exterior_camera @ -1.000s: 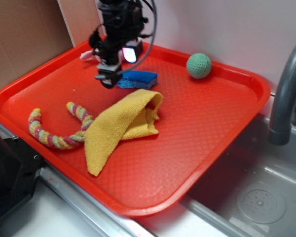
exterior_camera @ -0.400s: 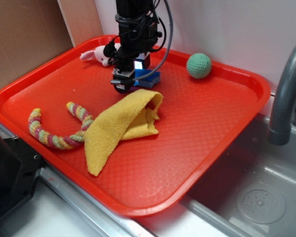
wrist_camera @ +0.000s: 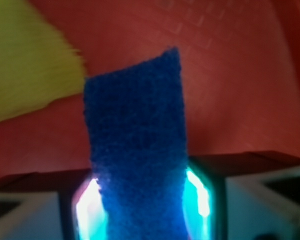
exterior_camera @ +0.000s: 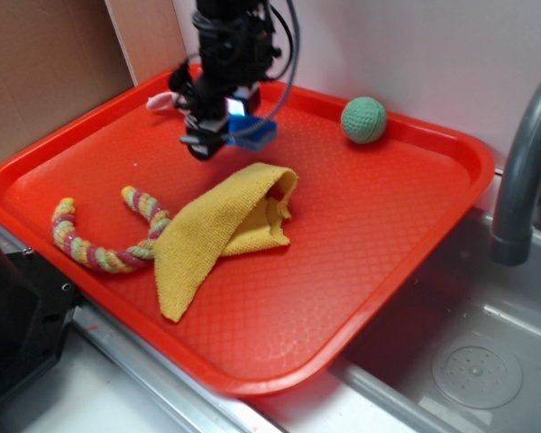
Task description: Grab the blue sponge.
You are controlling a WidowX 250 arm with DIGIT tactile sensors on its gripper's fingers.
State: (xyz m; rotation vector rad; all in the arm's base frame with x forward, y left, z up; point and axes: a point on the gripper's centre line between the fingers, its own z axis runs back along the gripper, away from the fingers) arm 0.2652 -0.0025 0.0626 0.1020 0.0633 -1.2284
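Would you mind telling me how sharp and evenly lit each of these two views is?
Exterior: sharp except for the motion-blurred arm and gripper, and evenly lit, with soft glare on the red tray. Wrist: the blue sponge is in the middle of the frame in fair focus, the yellow cloth behind is blurred, and cyan light glows on both sides of the sponge.

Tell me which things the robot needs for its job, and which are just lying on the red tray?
For the job:
- blue sponge, clamped in the gripper and lifted off the tray

Just lying about:
- yellow cloth
- green ball
- striped rope toy
- pink plush toy, mostly hidden behind the arm
- red tray holding them
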